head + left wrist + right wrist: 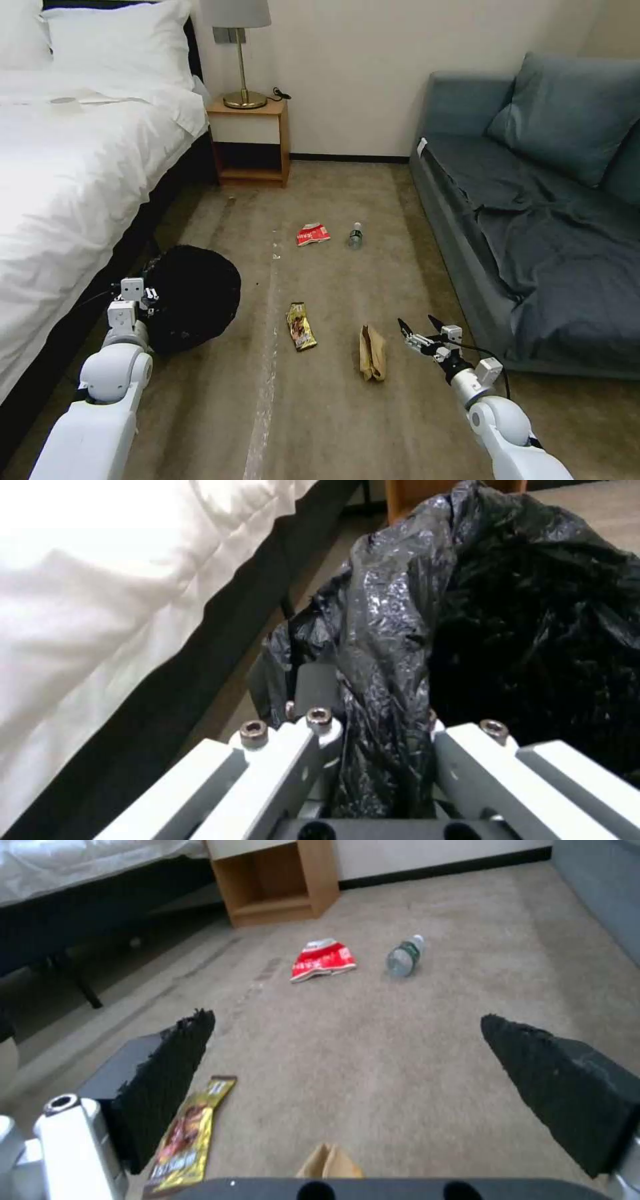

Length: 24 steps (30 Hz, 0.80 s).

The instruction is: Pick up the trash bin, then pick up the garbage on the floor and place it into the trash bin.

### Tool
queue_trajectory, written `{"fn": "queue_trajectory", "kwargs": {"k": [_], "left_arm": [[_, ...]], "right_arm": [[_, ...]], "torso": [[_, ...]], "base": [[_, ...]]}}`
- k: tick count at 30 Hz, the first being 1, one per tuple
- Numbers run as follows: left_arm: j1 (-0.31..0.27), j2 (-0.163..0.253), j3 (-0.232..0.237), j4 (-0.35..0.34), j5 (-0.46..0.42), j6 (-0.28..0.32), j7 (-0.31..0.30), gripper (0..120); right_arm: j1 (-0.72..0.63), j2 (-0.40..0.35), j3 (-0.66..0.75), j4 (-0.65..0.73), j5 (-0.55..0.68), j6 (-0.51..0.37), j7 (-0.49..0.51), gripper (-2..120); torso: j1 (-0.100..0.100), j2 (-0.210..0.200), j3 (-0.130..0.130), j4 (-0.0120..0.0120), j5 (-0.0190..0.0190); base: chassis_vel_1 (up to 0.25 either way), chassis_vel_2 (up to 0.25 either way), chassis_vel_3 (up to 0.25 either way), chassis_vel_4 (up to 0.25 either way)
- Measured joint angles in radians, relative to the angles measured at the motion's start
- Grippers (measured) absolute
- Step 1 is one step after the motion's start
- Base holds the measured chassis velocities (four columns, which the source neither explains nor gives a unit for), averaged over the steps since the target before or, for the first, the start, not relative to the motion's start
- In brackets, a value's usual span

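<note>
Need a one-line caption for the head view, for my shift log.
Left claw grips the trash bin liner beside the bed; open right claw near tan paper bag.

A bedroom — hotel-like or home.
A white-sheeted bed (73,153), a wooden nightstand (250,140) with a brass lamp (241,53), a blue-grey sofa (533,220) — all on beige carpet (333,413).

White rounded arms, grey wrist links with silver screws, black serrated fingers (553,1080), black cable

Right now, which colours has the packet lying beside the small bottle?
The packet is red with white, clearest in the right wrist view.
</note>
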Motion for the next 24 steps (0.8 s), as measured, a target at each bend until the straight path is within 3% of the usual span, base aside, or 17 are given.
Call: {"fn": "queue_trajectory", "kwargs": {"k": [24], "left_arm": [[0.036,0.000,-0.016,-0.040,-0.001,-0.003,0.008,4]], "right_arm": [[-0.011,0.006,-0.004,0.001,-0.011,0.004,-0.007,100]], "torso": [[0.000,0.000,0.000,-0.0003,-0.0002]], "base": [[-0.142,0.143,0.143,-0.139]]}}
